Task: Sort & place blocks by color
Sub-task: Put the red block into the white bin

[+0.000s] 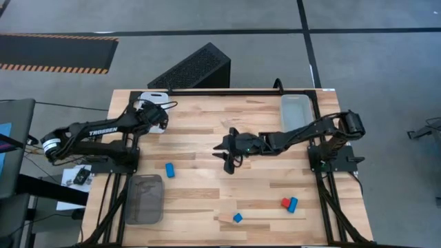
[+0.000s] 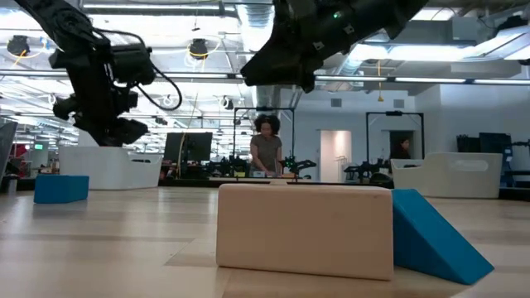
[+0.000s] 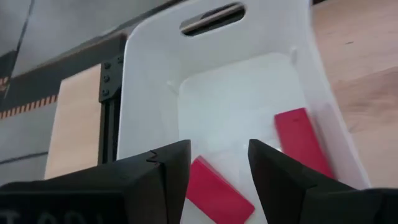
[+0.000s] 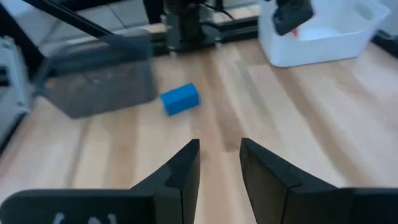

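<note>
Two red blocks (image 3: 217,193) lie in the white tray (image 3: 149,93) at the surface's far left corner. The left hand (image 3: 217,165) hangs right over them, fingers parted, nothing between them: released. Looks like a red drop-off just finishing.

Loose on the surface (image 1: 207,138): one blue block (image 1: 169,169) left of centre, just beyond the grey tray (image 1: 143,200); a small blue one (image 1: 238,218) near the front edge, resting beside a plain-wood piece (image 1: 262,219); a red block (image 1: 284,202) touching another blue one (image 1: 293,204) at front right. Clear tray (image 1: 296,110) sits at the far right corner; can't tell its contents.

Right hand (image 1: 229,162) hovers mid-surface, fingers a little apart, grasping nothing, pointed toward the left-of-centre blue block.

Next, my read: right arm drops onto that blue block and closes; left arm lifts clear of the white tray first. Front-right red/blue pair touch, so that grasp needs care.
</note>
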